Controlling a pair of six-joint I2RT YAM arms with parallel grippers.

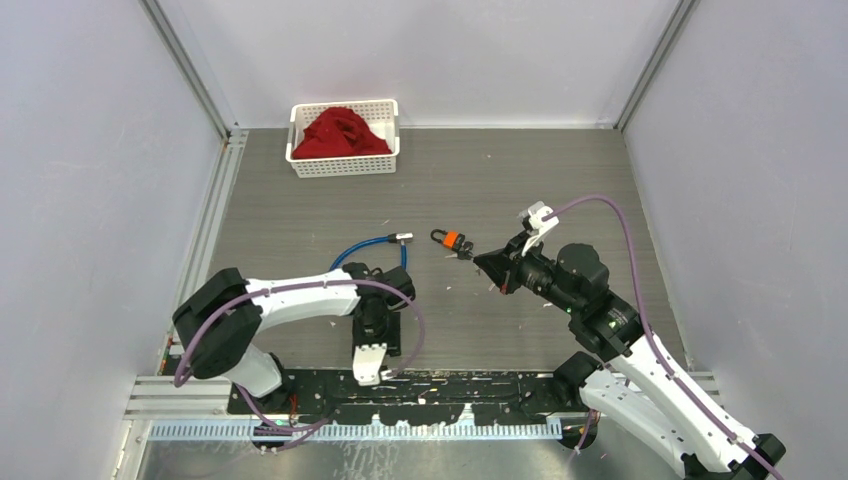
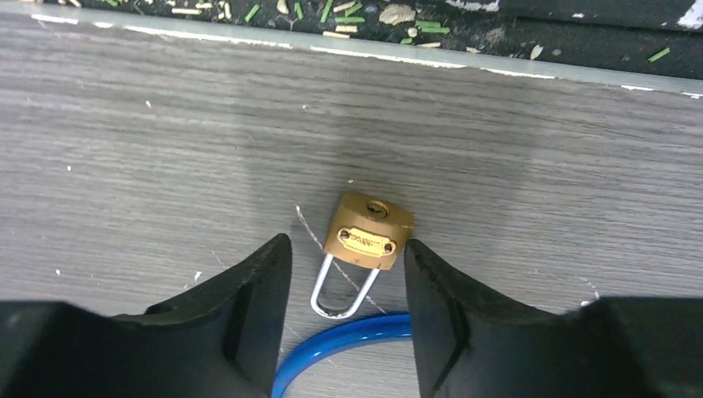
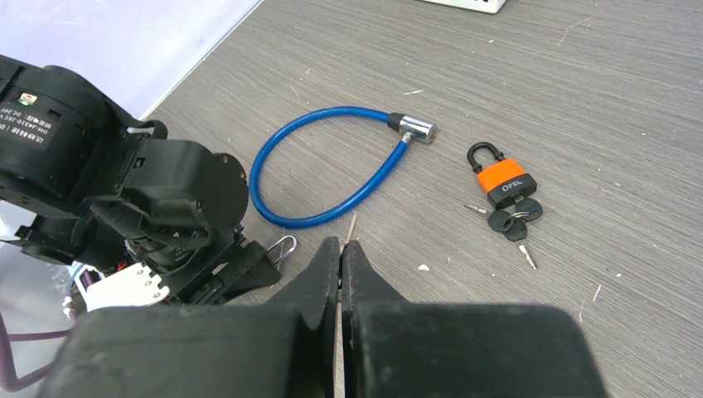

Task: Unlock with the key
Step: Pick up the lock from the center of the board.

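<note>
A white basket (image 1: 344, 165) holding a red cloth (image 1: 340, 135) sits at the far edge of the bench (image 1: 560, 180), toward its left corner. Close to the near edge, left of middle, the left gripper (image 2: 346, 245) has its jaws apart on either side of a brass padlock (image 2: 369, 232) that lies flat, keyhole end toward the near edge; the left-hand finger is just beside its body. A blue cable (image 2: 377, 325) curves past its shackle. Around the middle lies an orange padlock (image 3: 501, 178) with keys (image 3: 514, 222) at its base. Right of it, the right gripper (image 3: 341, 245) has its jaws pressed together, with a thin sliver at the tips that I cannot identify.
</note>
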